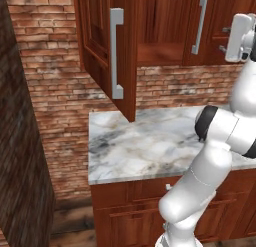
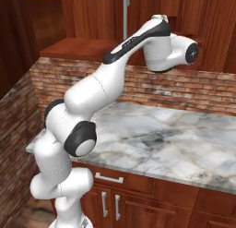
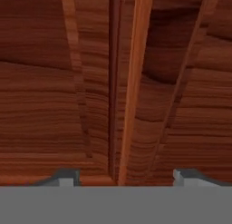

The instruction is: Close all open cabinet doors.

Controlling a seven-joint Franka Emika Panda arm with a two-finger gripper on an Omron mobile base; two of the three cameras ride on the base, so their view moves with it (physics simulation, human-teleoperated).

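Where cut off, gripper [image 3: 122,177] against cabinet doors [image 3: 54,82]

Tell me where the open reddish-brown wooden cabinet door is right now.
In the left base view, the open reddish-brown wooden cabinet door swings out at upper left, over the left end of the marble counter, left of the open cabinet shelf.
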